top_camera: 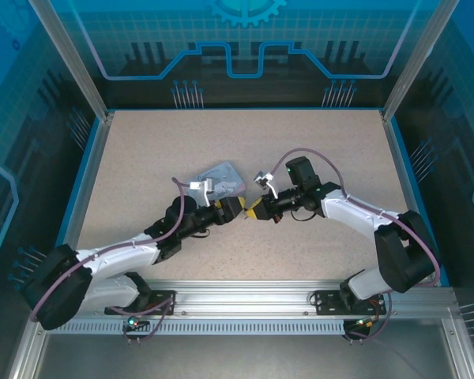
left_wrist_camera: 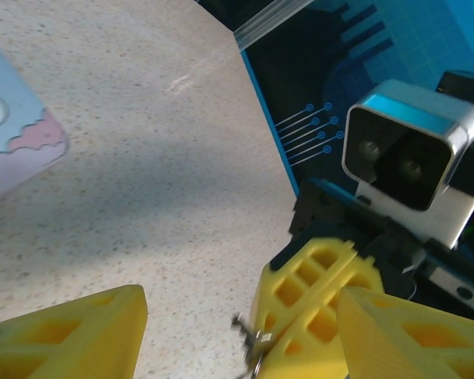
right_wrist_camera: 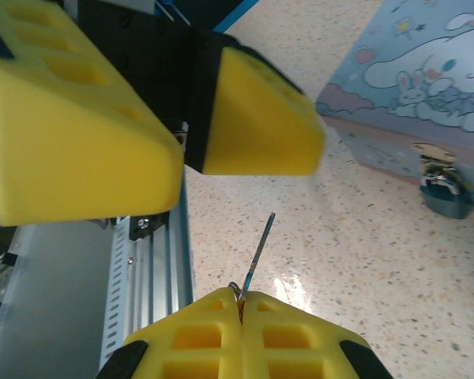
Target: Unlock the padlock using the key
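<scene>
Right gripper (right_wrist_camera: 241,304) tight on key (right_wrist_camera: 257,246); left gripper (top_camera: 238,210) jaws apart (padlock (right_wrist_camera: 446,193) at tin (right_wrist_camera: 426,71) edge; bare table (right_wrist_camera: 363,260) between)

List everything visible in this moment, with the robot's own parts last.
tin: one, light blue with a cartoon print, on the table just beyond the pincers.
padlock: one, dark grey-teal, at the tin's front wall.
key: one, thin dark metal, pinched in the right pincer, tip pointing toward the left pincer.
table: one, speckled beige, under everything.
rail: one, silver aluminium, along the near edge.
left pincer: one, yellow fingers, open, facing the right pincer.
right pincer: one, yellow fingers, shut on the key.
</scene>
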Controlling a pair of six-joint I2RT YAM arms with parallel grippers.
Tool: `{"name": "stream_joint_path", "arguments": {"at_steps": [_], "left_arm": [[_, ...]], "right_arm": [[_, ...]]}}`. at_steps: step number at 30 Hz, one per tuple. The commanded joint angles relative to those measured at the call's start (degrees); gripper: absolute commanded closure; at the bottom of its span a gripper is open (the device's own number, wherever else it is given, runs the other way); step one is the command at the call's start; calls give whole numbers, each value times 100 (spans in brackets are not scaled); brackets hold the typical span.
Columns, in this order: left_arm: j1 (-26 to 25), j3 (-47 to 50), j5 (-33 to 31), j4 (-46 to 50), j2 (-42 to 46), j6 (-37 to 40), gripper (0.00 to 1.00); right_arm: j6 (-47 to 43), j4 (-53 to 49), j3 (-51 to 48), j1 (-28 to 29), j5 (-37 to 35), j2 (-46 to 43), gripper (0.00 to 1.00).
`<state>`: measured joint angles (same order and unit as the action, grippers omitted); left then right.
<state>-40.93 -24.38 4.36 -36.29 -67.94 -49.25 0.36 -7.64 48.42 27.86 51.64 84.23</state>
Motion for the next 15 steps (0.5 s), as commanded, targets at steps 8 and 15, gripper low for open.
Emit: {"name": "stream_joint_path", "arguments": {"at_steps": [8,15], "left_arm": [[-111,-306,223,-635,-317,-40,46],[-142,-331,257,-608,-300,-40,69]], "right_arm": [[349,659,-192,18,479,-229,96],[762,1100,-263,-96,458,-352,95]]}}
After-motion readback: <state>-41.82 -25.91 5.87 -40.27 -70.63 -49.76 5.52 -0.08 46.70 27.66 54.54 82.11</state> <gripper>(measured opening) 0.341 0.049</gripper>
